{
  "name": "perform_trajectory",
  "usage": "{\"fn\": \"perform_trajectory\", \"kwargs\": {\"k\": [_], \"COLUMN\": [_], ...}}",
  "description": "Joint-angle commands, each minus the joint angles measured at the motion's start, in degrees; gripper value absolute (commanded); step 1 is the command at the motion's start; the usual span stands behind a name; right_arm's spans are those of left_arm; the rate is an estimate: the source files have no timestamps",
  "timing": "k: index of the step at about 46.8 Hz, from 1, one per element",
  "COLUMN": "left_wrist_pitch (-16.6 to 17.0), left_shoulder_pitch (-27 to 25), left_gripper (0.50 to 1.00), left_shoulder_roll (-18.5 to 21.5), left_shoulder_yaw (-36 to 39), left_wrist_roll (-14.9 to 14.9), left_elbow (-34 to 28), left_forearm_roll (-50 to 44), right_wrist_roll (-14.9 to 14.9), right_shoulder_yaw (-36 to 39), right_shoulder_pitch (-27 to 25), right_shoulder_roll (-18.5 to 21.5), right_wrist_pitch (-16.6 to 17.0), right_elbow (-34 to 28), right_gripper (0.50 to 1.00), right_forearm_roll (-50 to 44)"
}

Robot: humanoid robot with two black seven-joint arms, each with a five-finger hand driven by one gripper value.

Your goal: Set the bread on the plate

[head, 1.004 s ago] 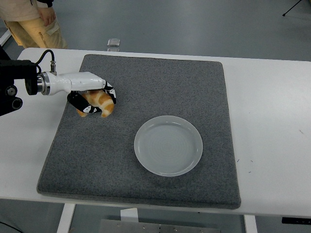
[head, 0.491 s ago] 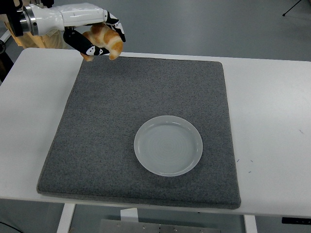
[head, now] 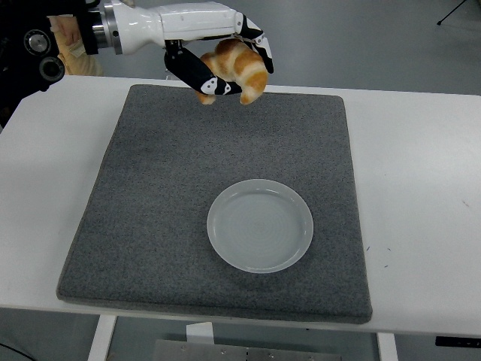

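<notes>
**Carrying the bread toward the plate**

Lifting is done: we have the bread [head: 239,69] clear of the grey mat [head: 150,210] and held high, where a second ago it lay on the mat's left part under our fingers. In the last half second our left hand [head: 222,56] has also swung rightward along the far edge of the mat, so the load now hangs over that edge, nearer the middle of the table [head: 421,173].

Our fingers are curled closed around the bread, black pads wrapping it from below and from the right side, and the golden crust shows between them.

The plate [head: 260,225] sits empty on the mat, well apart from the bread and nearer to us. We judge the carry about half made; what remains is bringing the hand toward us over the plate, lowering, and letting go.
</notes>
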Motion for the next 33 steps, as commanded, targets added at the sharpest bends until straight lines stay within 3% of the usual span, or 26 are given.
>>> {"fn": "perform_trajectory", "kwargs": {"k": [1, 22, 33], "left_wrist_pitch": [-0.6, -5.7, -5.9], "left_shoulder_pitch": [0.2, 2.4, 2.0], "left_gripper": [0.500, 0.500, 0.500], "left_shoulder_roll": [-2.5, -11.8, -14.1], "left_shoulder_yaw": [0.1, 2.1, 9.9], "left_wrist_roll": [0.0, 0.1, 0.4], "left_elbow": [0.1, 1.6, 3.2], "left_forearm_roll": [0.0, 1.1, 3.1], "right_wrist_roll": [0.0, 0.0, 0.0], "right_shoulder_yaw": [0.0, 0.0, 0.0], "right_shoulder_pitch": [0.0, 0.1, 0.1], "right_shoulder_roll": [0.0, 0.0, 0.0], "right_wrist_pitch": [0.0, 0.0, 0.0], "right_elbow": [0.1, 0.0, 0.0], "right_gripper": [0.952, 0.952, 0.952], "right_forearm_roll": [0.0, 0.0, 0.0]}}
